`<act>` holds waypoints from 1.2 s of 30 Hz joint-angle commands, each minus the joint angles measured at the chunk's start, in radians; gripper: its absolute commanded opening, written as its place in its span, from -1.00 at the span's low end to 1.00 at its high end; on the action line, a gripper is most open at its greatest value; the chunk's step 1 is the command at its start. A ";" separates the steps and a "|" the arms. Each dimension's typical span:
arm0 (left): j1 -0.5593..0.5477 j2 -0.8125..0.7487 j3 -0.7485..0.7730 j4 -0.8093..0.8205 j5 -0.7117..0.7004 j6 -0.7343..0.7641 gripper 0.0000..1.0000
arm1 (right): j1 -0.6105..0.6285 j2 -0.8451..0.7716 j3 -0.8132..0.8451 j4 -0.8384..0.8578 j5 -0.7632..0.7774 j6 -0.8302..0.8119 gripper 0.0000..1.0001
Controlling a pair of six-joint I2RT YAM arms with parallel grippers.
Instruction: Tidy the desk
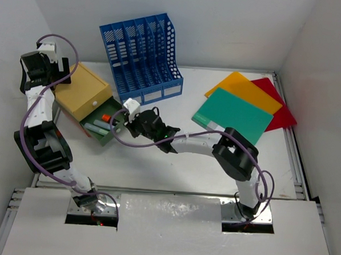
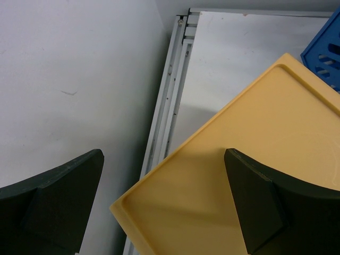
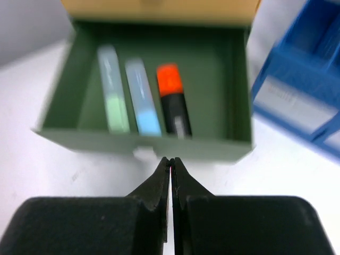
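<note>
The desk (image 1: 157, 169) is a white tabletop with metal rails. At its left stands a yellow drawer box (image 1: 84, 91) with its green drawer (image 1: 105, 124) pulled open. In the right wrist view the drawer (image 3: 143, 141) holds a green marker (image 3: 112, 90), a blue marker (image 3: 142, 93) and an orange-capped black marker (image 3: 172, 98). My right gripper (image 3: 171, 159) is shut and empty, its tips just in front of the drawer's front wall by a small white handle (image 3: 143, 154). My left gripper (image 2: 164, 180) is open and empty above the yellow box's (image 2: 239, 175) corner by the left wall.
A blue slotted file rack (image 1: 141, 54) stands at the back, close to the drawer's right side (image 3: 303, 79). Green (image 1: 234, 113), orange (image 1: 244, 88) and red (image 1: 277, 104) folders lie overlapped at the back right. A metal rail (image 2: 170, 106) runs along the left wall.
</note>
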 commanded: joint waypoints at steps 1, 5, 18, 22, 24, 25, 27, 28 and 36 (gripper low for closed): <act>-0.011 0.048 -0.011 -0.100 -0.027 0.037 0.94 | 0.007 0.046 0.011 -0.023 0.032 0.092 -1.00; -0.014 0.048 -0.011 -0.103 -0.028 0.040 0.94 | 0.008 0.126 0.126 -0.060 0.011 0.103 -1.00; -0.014 0.057 -0.034 -0.097 -0.020 0.051 0.94 | 0.007 0.370 0.401 0.122 -0.055 0.115 -1.00; -0.014 0.064 -0.036 -0.097 -0.007 0.054 0.94 | 0.007 0.485 0.525 0.178 -0.042 0.119 -1.00; -0.014 0.066 -0.037 -0.097 -0.005 0.057 0.93 | 0.007 0.522 0.594 0.178 -0.020 0.116 -1.00; -0.014 0.066 -0.037 -0.097 -0.004 0.058 0.93 | 0.007 0.551 0.611 0.178 -0.016 0.113 -1.00; -0.014 0.066 -0.037 -0.098 0.000 0.063 0.93 | 0.007 0.566 0.628 0.196 -0.009 0.106 -1.00; -0.014 0.066 -0.037 -0.100 0.001 0.063 0.93 | 0.007 0.577 0.629 0.216 0.000 0.104 -1.00; -0.014 0.069 -0.040 -0.098 0.015 0.063 0.93 | 0.007 0.635 0.703 0.230 0.038 0.099 -0.95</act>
